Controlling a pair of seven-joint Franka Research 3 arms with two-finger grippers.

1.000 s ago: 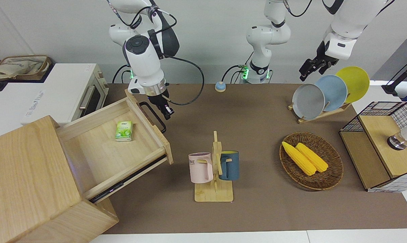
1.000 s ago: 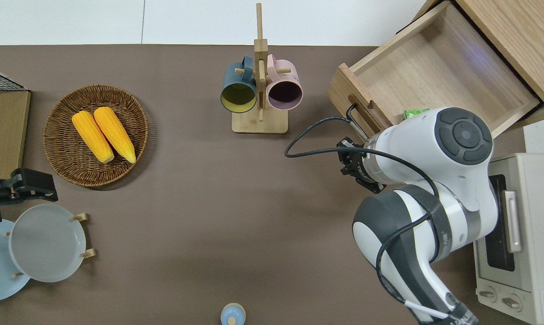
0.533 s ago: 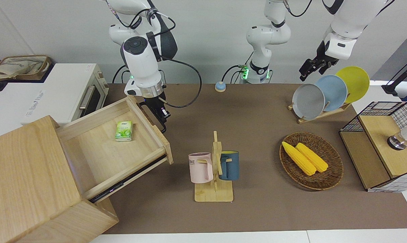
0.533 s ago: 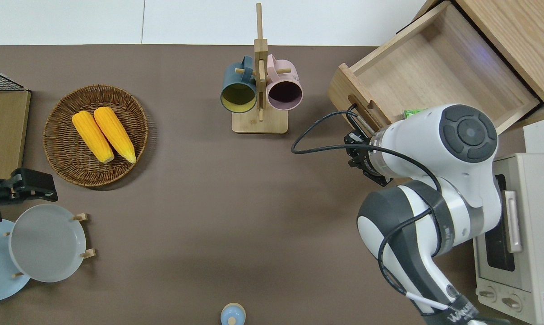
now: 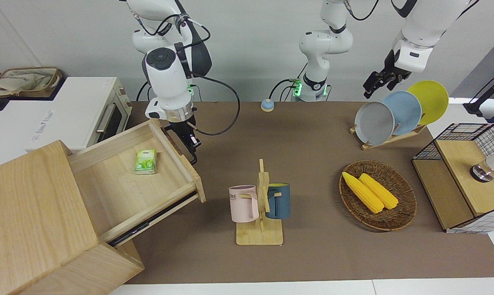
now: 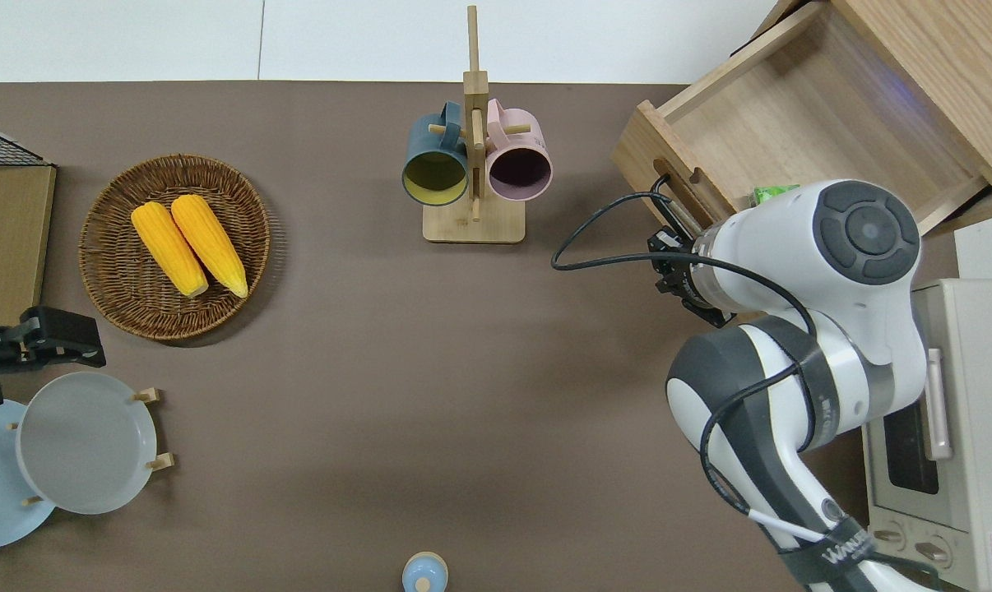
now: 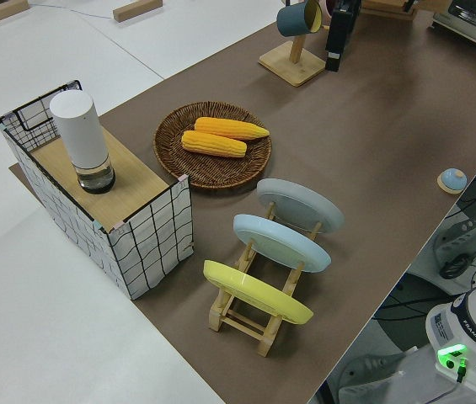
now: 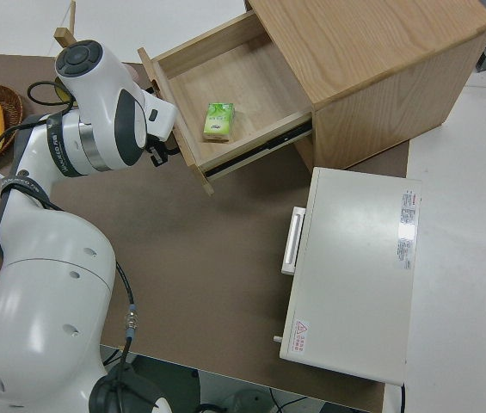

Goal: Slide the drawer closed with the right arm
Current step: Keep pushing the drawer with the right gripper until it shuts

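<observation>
The drawer (image 5: 120,192) of the pale wooden cabinet (image 5: 30,205) stands well pulled out at the right arm's end of the table. A small green packet (image 5: 146,161) lies in it. The black bar handle (image 5: 188,152) runs along the drawer's front panel. My right gripper (image 5: 191,140) points down right at that front panel, against the handle. In the overhead view the right gripper (image 6: 669,247) sits at the handle (image 6: 669,197), and the arm covers part of the drawer (image 6: 808,123). The left arm is parked, with its gripper (image 5: 376,84) up.
A mug rack (image 5: 260,205) with a pink and a blue mug stands close to the drawer's front. A white toaster oven (image 5: 79,110) is beside the cabinet, nearer the robots. A basket of corn (image 5: 378,196), a plate rack (image 5: 394,112) and a wire box (image 5: 464,176) lie toward the left arm's end.
My right gripper moved up to the drawer front, and the drawer has slid a little way into the cabinet. The left arm has not moved.
</observation>
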